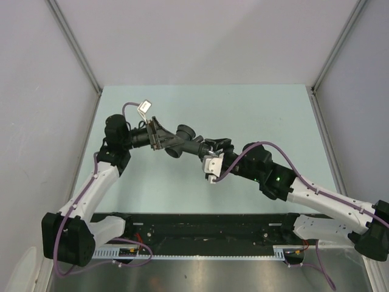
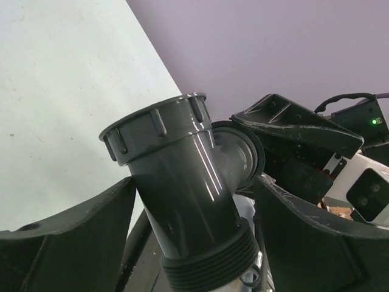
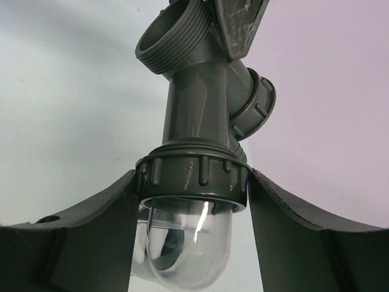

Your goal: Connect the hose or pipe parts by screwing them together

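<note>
Turning of the Y-fitting point(image 2: 176, 176) is best done squarely against the ribbed collar point(image 3: 194, 172) clamped by the right gripper point(image 3: 193, 182), though whether the left gripper point(image 2: 194, 182) grips cannot be told.

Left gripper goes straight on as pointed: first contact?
The dark grey plastic Y-shaped pipe fitting between the left gripper's fingers; probably its threaded end meets the palm. The right gripper lies beyond.

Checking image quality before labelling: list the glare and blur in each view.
Top view: even light, sharp throughout. Left wrist view: white glare streaks down the pipe fitting. Right wrist view: bright glint on the clear cup.
</note>
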